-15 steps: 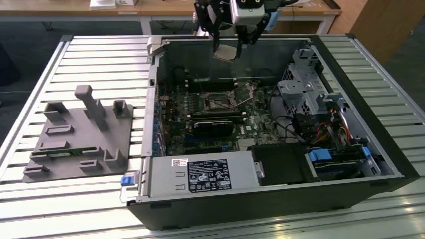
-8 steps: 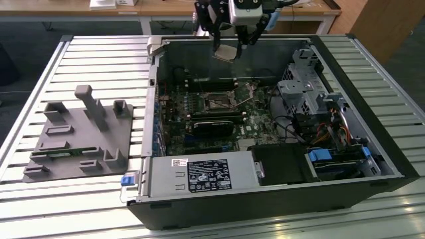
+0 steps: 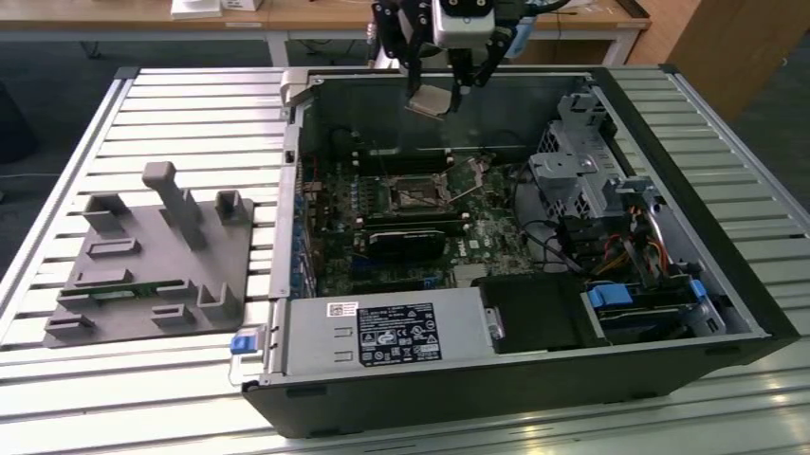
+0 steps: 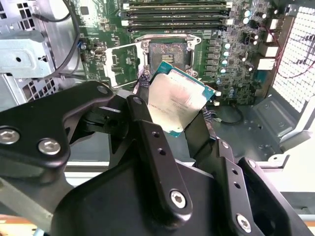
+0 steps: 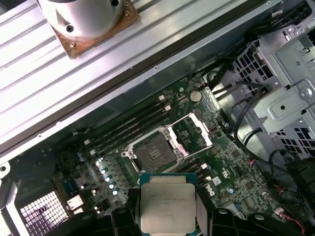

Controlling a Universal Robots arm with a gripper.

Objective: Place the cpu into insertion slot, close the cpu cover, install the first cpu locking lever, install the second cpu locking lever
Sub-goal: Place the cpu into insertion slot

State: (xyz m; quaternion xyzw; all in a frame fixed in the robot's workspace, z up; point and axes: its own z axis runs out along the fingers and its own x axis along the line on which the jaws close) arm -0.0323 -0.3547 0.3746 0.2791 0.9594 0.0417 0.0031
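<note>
An open computer case [image 3: 379, 374] is seen lying on a slatted metal surface [image 3: 190, 95], with its motherboard exposed. The tool [image 3: 439, 93] is held above the far edge of the case, and it is clenched on the cpu [image 4: 179, 98], which is gripped by two opposite edges between the fingertips. The flat metallic top of the chip is turned towards both wrist views, and the chip is carried slightly tilted, in the air and touching nothing else.

The insertion slot [image 5: 155, 152] is found below the tool and ahead of its fingertips, well apart from the chip. Its dark centre is bare, so nothing has been seated in it yet. The cpu cover [image 5: 202, 129] is swung up and open just beside the slot, on the side towards the metal bracket and cables.

The task is judged to be at its first step: the chip has been picked up, but it has not been placed. The closing of the cover and both locking levers are left to be done. The levers themselves cannot be made out clearly.
</note>
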